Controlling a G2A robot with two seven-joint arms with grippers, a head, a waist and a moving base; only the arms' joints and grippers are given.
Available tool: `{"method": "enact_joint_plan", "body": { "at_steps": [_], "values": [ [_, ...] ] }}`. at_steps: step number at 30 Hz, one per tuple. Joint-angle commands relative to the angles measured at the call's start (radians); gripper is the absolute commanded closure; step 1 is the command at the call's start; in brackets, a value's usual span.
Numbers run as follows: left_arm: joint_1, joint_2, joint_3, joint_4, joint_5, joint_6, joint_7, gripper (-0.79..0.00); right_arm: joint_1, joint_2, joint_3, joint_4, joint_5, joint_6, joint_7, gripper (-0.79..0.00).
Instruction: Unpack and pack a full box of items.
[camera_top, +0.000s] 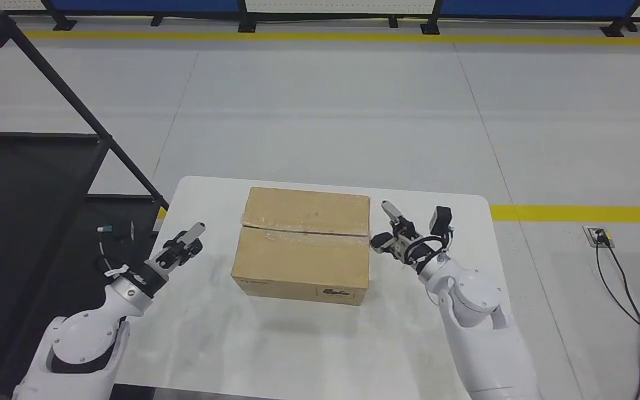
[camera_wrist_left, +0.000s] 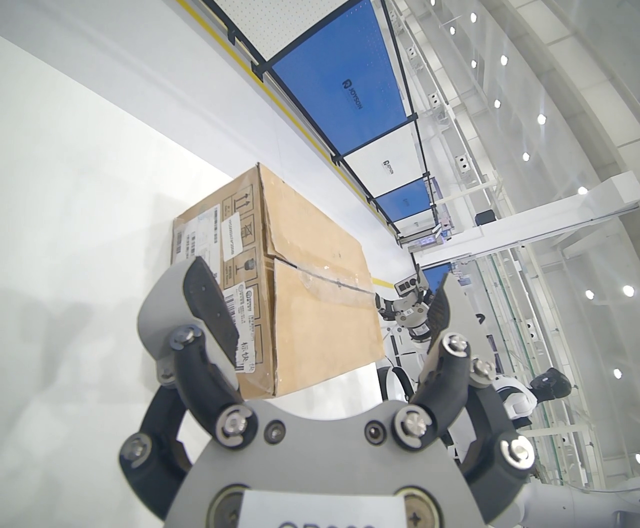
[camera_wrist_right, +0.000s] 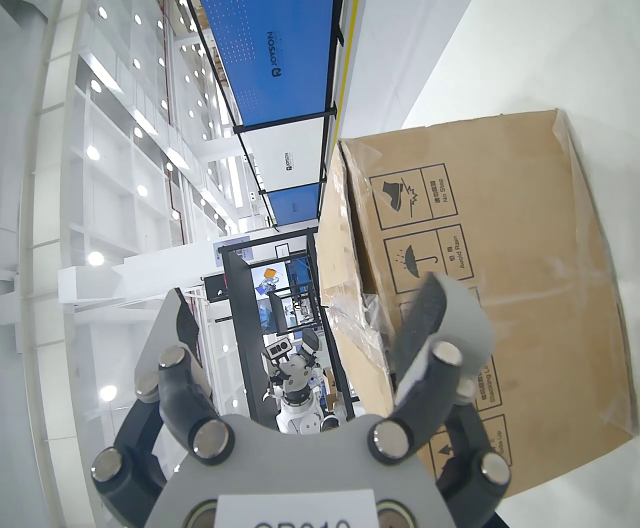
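Cardboard box (camera_top: 303, 245) shut, mid-tabletop (camera_top: 210, 320), long axis and taped seam parallel to front edge | left gripper (camera_top: 186, 242) jaws spread, near left end | right gripper (camera_top: 414, 220) jaws spread, just beside right end

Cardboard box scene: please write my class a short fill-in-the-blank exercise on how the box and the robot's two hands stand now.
1. The cardboard box has not been opened: its taped top is ___.
2. The box stands ___ the left hand and the right hand.
3. Neither hand is shut: both are ___.
Missing words: closed; between; open.
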Motion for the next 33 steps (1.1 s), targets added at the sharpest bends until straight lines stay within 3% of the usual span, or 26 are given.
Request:
{"method": "enact_joint_plan", "body": {
  "at_steps": [1, 12, 33],
  "values": [
    [0.000, 0.000, 0.001, 0.000, 0.000, 0.000, 0.000, -0.785, -0.006, 0.002, 0.010, -0.010, 0.013, -0.006, -0.014, -0.785],
    [-0.019, 0.004, -0.033, 0.005, -0.033, 0.002, -0.004, -0.785, -0.069, 0.021, 0.107, -0.096, 0.036, -0.072, -0.161, -0.785],
    [-0.022, 0.007, -0.055, 0.016, -0.047, -0.004, -0.012, -0.785, -0.069, 0.021, 0.107, -0.096, 0.036, -0.072, -0.161, -0.785]
  ]
}}
